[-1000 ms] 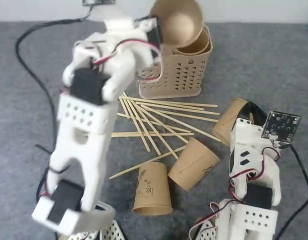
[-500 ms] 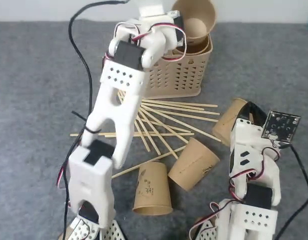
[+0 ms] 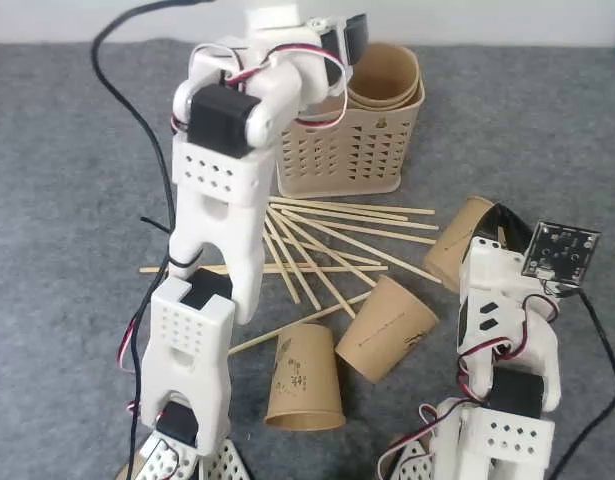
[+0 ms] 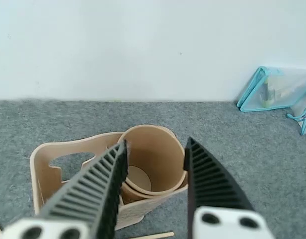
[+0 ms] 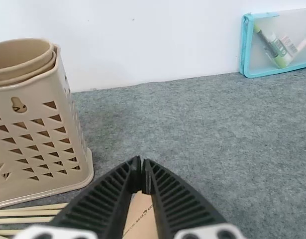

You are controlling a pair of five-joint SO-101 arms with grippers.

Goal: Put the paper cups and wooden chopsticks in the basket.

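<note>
High view has my left arm stretched up over the fan of wooden chopsticks [image 3: 327, 240] to the basket [image 3: 337, 160], which stands at the far edge of the grey mat [image 3: 67, 150], close under the white wall [image 4: 143, 45]. My left gripper [image 4: 156, 144] hangs just above the basket's rim with its jaws spread apart and nothing between them; the nested paper cups [image 4: 157, 167] sit upright in the basket's right-hand part, directly below the gap and not touching either finger. My right gripper [image 5: 142, 162] is well above the mat, fingers pressed together on nothing, with a cup on its side [image 3: 457, 245] just under and ahead of it, partly hidden by the arm. Two more cups lie nearer the arm bases: one tipped on its side [image 3: 387, 328] with its rim touching the chopstick ends, and one also on its side just beside it. The chopsticks spread from the basket's front wall toward those cups, crossing one another, a few poking out under my left arm. To the basket's right the mat runs to a blue pouch [image 5: 277, 45] leaning on the wall; a black cable [image 3: 137, 60] loops along my left arm's outer side.
</note>
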